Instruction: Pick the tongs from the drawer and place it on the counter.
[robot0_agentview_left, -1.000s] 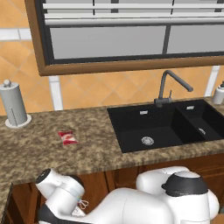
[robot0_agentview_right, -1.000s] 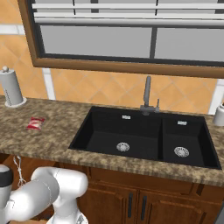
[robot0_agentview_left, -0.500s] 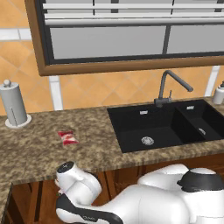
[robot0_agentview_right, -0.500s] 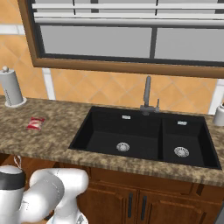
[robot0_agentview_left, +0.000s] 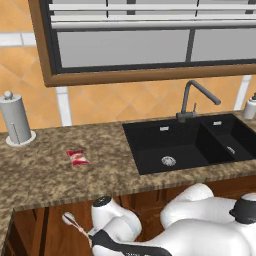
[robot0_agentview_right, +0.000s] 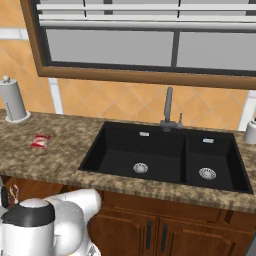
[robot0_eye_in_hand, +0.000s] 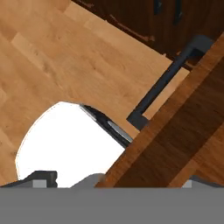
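The tongs (robot0_agentview_left: 77, 226) are a thin silver utensil lying below the counter's front edge, spoon tip to the upper left and loops to the lower right. The arm's dark hand end sits against the loop end. Their loop end (robot0_agentview_right: 12, 190) also peeks in at the far left of the right base view. In the hand view my gripper (robot0_eye_in_hand: 118, 180) is open, fingertips (robot0_eye_in_hand: 41, 176) far apart with nothing between them. It looks down past the drawer's wooden front board (robot0_eye_in_hand: 183, 122) and dark bar handle (robot0_eye_in_hand: 162, 87) to the floor. The speckled counter (robot0_agentview_left: 45, 175) runs above.
A red-and-white packet (robot0_agentview_left: 77, 156) lies on the counter left of the black double sink (robot0_agentview_left: 185, 145) with its tap (robot0_agentview_left: 192, 100). A paper towel roll (robot0_agentview_left: 15, 120) stands at the far left and a white bottle (robot0_agentview_left: 250, 107) at the far right. Cabinet doors (robot0_agentview_right: 155, 232) lie below.
The arm's white elbow has swung right under the counter edge and uncovered the tongs' spoon tip. The tongs have moved; the packet and counter items stay put.
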